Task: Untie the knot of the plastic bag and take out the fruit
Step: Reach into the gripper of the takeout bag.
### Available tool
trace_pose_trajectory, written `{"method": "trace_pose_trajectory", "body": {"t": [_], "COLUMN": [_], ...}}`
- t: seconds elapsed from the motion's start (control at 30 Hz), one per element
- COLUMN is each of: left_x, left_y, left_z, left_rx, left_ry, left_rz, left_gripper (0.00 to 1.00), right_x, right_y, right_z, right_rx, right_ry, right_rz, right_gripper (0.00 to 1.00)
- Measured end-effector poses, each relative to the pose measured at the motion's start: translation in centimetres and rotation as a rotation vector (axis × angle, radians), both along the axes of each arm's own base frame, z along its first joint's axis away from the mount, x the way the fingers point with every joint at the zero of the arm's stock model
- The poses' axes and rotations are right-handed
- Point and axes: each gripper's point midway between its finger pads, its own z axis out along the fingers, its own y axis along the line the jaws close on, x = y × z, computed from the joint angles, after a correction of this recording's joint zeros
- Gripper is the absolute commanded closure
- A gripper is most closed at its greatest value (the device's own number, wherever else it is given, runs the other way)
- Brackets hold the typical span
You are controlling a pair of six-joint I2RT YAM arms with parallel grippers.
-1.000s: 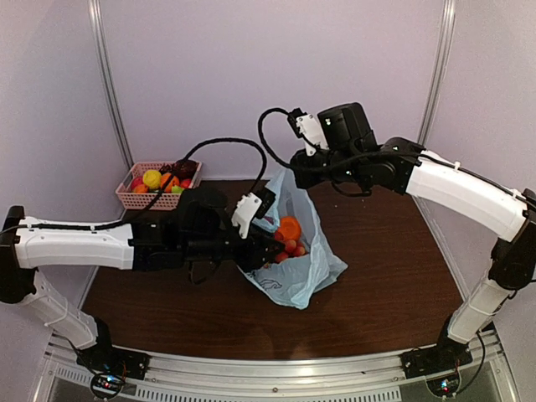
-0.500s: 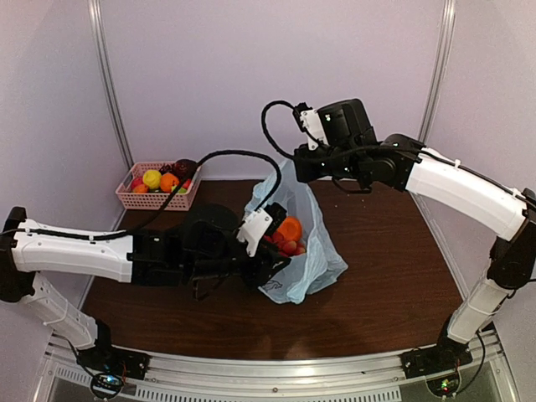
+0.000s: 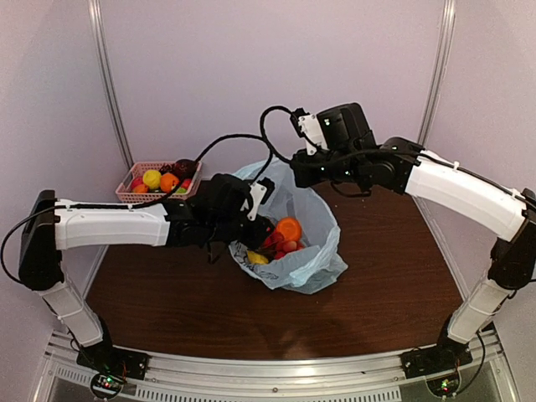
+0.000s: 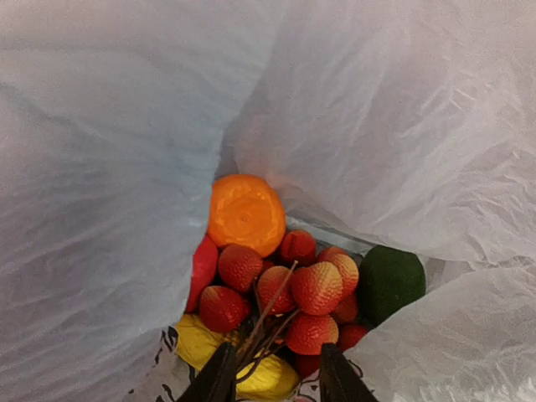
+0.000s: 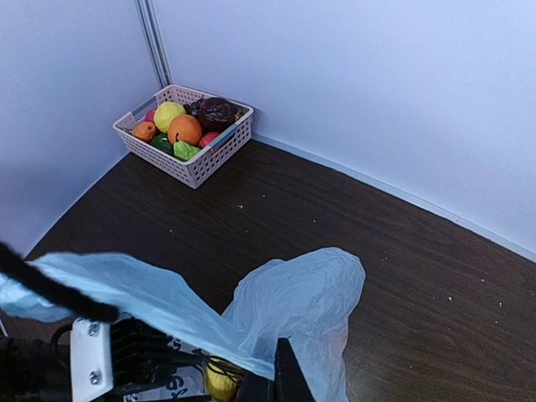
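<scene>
left end effector (image 4: 276,356) in plastic bag (image 4: 402,126), jaws apart astride berry bunch (image 4: 314,289) stems, seemingly unclamped; right end effector (image 5: 280,373) clamped on bag.

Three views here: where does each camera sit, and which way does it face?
Top external: above and behind, looking down over the table; left arm and right arm show.
Left wrist: inside the bag, looking down at the fruit; open left tool at the bottom edge.
Right wrist: raised, facing the basket in the far corner; right tool pinches the bag.
Shared: top and right wrist both show the basket.
</scene>
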Motion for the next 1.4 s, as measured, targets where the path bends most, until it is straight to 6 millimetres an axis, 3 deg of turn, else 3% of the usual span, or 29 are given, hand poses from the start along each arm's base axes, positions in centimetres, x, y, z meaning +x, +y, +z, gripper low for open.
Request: {"method": "trace_pose_trajectory", "body": {"t": [0.1, 0.2, 0.37, 0.53, 0.87, 1.07, 1.27, 1.33, 1.4], "left_x": [1.4, 1.5, 1.4, 1.8, 0.8, 0.8, 1.3, 1.5, 1.7], "left_y": [-0.1, -0.4, -0.1, 1.6, 2.7, 2.5, 2.0, 1.7, 1.3], "left_z": [-1.1, -2.5, -4.8, -6.8, -9.7, -9.9, -10.7, -11.0, -11.3], "left_rx": [0.019, 0.042, 0.092, 0.125, 0.134, 0.147, 0.161, 0.164, 0.165], "left_ry": [0.023, 0.043, 0.082, 0.117, 0.163, 0.138, 0.103, 0.095, 0.086], "left_rz": [0.018, 0.005, -0.011, -0.016, -0.133, -0.18, -0.204, -0.214, -0.225], "left_gripper": [0.66, 0.65, 0.54, 0.46, 0.29, 0.24, 0.24, 0.28, 0.4], "right_x": [-0.1, -0.2, -0.4, -0.6, -0.8, -0.9, -1.0, -1.1, -1.1], "right_y": [0.1, 0.3, 0.7, 1.0, 1.3, 1.5, 1.7, 1.8, 1.8], "right_z": [-0.4, -0.8, -1.4, -2.0, -2.0, -2.2, -2.4, -2.5, -2.6], "right_rx": [0.007, 0.011, 0.02, 0.029, 0.041, 0.043, 0.048, 0.048, 0.048], "right_ry": [0.012, 0.022, 0.036, 0.055, 0.062, 0.068, 0.075, 0.078, 0.081], "right_rz": [0.004, 0.012, 0.027, 0.043, 0.06, 0.069, 0.08, 0.083, 0.086], "right_gripper": [1.0, 1.0, 1.0, 1.0, 1.0, 1.0, 1.0, 1.0, 1.0]}}
